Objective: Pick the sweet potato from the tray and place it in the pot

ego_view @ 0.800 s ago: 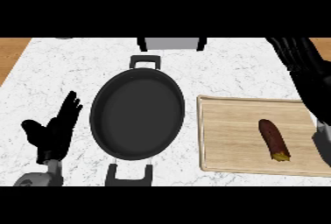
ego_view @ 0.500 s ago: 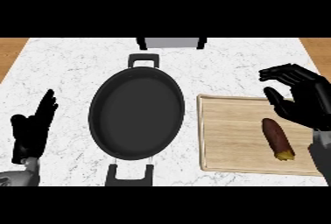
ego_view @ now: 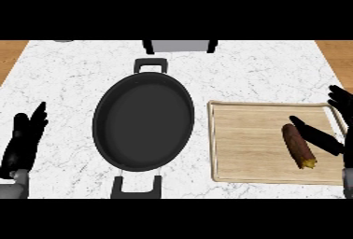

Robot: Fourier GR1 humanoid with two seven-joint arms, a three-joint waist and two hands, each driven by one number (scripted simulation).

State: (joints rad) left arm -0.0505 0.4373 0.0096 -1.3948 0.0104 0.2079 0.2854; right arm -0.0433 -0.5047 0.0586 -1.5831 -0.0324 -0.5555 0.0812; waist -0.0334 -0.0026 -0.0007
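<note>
A long brown sweet potato point(ego_view: 297, 145) with a yellow cut end lies on the right part of a pale wooden tray point(ego_view: 248, 144). My right hand point(ego_view: 324, 139) hangs at the tray's right edge, open, its thumb stretched along the potato's right side and its fingers higher up at the view's edge. I cannot tell whether the thumb touches the potato. The black oval pot point(ego_view: 143, 120) stands empty in the middle of the counter, handles at front and back. My left hand point(ego_view: 23, 142) rests open at the far left, fingers up.
The marble counter point(ego_view: 69, 74) runs under everything, with wooden floor past its far corners. A grey box point(ego_view: 178, 45) sits at the back edge behind the pot.
My right hand has dropped lower and moved right, from above the potato to beside it at the tray's edge. The left hand shifted slightly. The potato has shifted a little to the right; the pot has not moved.
</note>
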